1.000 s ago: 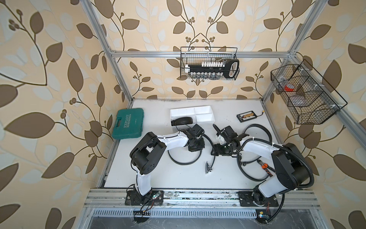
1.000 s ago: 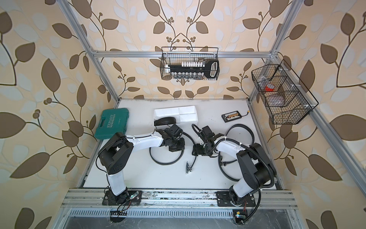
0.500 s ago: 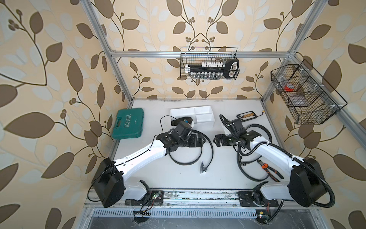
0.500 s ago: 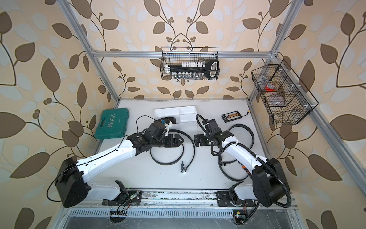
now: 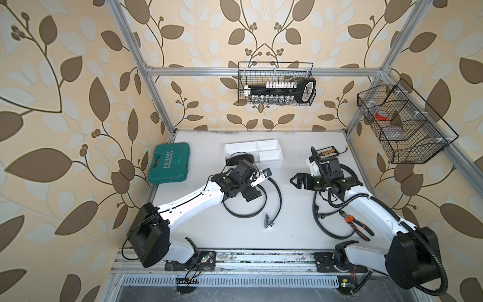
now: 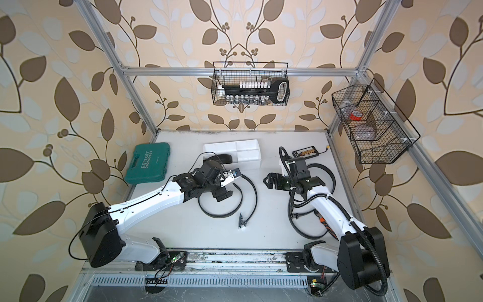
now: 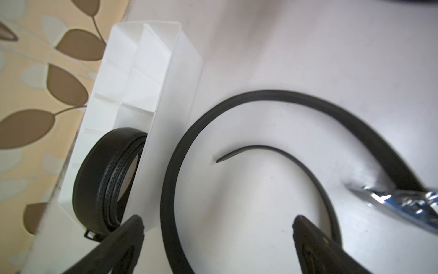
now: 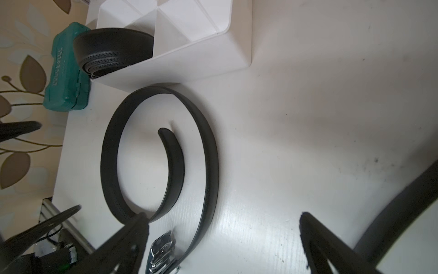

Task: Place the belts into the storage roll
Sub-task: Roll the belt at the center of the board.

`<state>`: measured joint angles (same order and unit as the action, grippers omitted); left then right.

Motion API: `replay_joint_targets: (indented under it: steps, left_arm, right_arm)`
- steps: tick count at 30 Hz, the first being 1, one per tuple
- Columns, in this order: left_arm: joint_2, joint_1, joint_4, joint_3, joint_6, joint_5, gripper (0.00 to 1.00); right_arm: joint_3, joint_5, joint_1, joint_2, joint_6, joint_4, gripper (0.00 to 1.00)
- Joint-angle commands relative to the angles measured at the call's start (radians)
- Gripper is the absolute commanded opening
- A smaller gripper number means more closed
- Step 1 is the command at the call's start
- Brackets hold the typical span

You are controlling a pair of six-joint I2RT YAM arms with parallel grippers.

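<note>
Left tool [image 7: 218,220] and right tool [image 8: 222,218] gape empty; 1 coiled belt [image 7: 94,170] seemingly sits in the tray [image 7: 175,95].

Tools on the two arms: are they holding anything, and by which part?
Nothing is held. The left tool and the right tool are both open and empty; the loose belt lies free.
</note>
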<state>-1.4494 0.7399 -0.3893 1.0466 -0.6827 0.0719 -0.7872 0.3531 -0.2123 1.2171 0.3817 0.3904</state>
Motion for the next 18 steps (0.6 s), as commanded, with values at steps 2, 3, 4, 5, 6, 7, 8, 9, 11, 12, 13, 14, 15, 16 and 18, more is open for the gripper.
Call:
replay_joint_targets:
  steps: [2,3,4,5,6,7,8,9,11,12,13,14,15,16,18]
  left_arm:
    - [-0.139,0.002,0.003,0.078,-0.331,0.029,0.94]
    - [-0.173,0.002,0.008,0.098,-0.341,0.023,0.93]
    - [-0.207,0.001,0.010,0.118,-0.354,0.021,0.92]
    - [-0.236,0.004,0.008,0.139,-0.360,0.011,0.91]
    - [-0.271,0.008,-0.005,0.165,-0.366,-0.003,0.91]
    - [-0.304,0.014,-0.015,0.192,-0.372,-0.011,0.91]
    - [-0.329,0.020,-0.024,0.213,-0.378,-0.017,0.90]
    - [-0.361,0.025,-0.031,0.233,-0.387,-0.023,0.90]
    - [-0.415,0.034,-0.040,0.266,-0.396,-0.031,0.90]
    - [-0.442,0.038,-0.047,0.288,-0.399,-0.041,0.89]
    - [-0.465,0.045,-0.063,0.311,-0.399,-0.050,0.89]
    - [-0.484,0.049,-0.082,0.331,-0.399,-0.057,0.87]
    - [-0.504,0.054,-0.105,0.352,-0.398,-0.068,0.85]
    - [-0.520,0.060,-0.132,0.371,-0.398,-0.072,0.84]
    - [-0.549,0.069,-0.186,0.397,-0.401,-0.078,0.79]
  right_arm:
    - [0.072,0.133,0.012,-0.036,0.048,-0.092,0.99]
    - [0.077,0.150,0.017,-0.030,0.044,-0.093,0.99]
    - [0.080,0.165,0.025,-0.024,0.037,-0.094,0.99]
    - [0.083,0.178,0.033,-0.019,0.033,-0.097,0.99]
    - [0.088,0.197,0.043,-0.014,0.028,-0.103,0.99]
    - [0.095,0.216,0.054,-0.009,0.026,-0.111,0.99]
    - [0.100,0.233,0.062,-0.004,0.023,-0.118,0.99]
    - [0.103,0.251,0.069,0.001,0.021,-0.123,0.99]
    - [0.115,0.278,0.077,0.007,0.027,-0.140,0.99]
    - [0.123,0.293,0.079,0.007,0.037,-0.156,0.99]
    - [0.126,0.304,0.078,0.010,0.043,-0.167,0.99]
    - [0.126,0.308,0.079,0.012,0.043,-0.169,0.99]
    - [0.125,0.310,0.082,0.015,0.044,-0.169,0.99]
    - [0.125,0.311,0.085,0.016,0.045,-0.169,0.99]
    - [0.127,0.322,0.088,0.016,0.049,-0.178,0.99]
